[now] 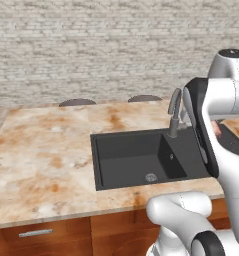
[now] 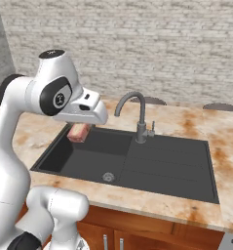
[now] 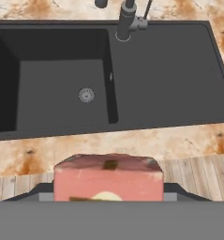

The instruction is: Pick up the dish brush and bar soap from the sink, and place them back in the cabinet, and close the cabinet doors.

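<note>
1 bar soap (image 3: 108,180) in gripper (image 3: 108,194), in front of 1 sink (image 3: 169,79), 1 faucet (image 2: 137,114).

My claw (image 3: 108,197) fingers show on both sides of bar soap (image 3: 108,180); soap bottom cut by frame edge. In right base view my hand covers only top of soap.

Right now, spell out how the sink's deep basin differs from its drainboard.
The basin is sunk deep with steep walls; the drainboard is a shallow flat shelf. The basin has a round drain in its floor; the drainboard shows none. The faucet stands at the drainboard's back edge, not in the basin. Both are dark charcoal and hold nothing.
</note>
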Controlling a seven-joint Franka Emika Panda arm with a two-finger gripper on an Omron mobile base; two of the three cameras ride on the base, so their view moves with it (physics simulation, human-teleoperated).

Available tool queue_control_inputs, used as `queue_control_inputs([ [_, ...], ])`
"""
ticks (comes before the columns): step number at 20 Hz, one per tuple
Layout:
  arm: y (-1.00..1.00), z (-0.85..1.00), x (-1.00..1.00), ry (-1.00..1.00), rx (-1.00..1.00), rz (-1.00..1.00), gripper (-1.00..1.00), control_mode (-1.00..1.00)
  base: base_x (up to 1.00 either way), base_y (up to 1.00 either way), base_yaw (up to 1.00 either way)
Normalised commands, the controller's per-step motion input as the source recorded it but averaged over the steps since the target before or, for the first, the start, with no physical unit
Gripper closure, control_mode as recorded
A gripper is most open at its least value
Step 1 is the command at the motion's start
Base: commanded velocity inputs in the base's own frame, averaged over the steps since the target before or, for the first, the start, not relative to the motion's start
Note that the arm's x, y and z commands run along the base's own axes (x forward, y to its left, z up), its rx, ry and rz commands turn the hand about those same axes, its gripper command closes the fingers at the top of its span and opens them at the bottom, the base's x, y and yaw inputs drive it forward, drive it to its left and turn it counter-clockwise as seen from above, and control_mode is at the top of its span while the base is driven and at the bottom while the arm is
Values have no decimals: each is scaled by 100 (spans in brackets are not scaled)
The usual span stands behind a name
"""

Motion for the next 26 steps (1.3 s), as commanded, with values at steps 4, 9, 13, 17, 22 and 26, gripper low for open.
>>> queue_control_inputs([
  [4,0,0,0,0,0,0,100,100,-29,-8,0],
  [9,0,0,0,0,0,0,100,100,-57,-41,-10],
  [13,0,0,0,0,0,0,100,100,-52,-56,-27],
  [17,0,0,0,0,0,0,100,100,-36,-62,-45],
  [22,0,0,0,0,0,0,100,100,-14,-49,-61],
  [26,0,0,0,0,0,0,100,100,-5,-45,-69],
])
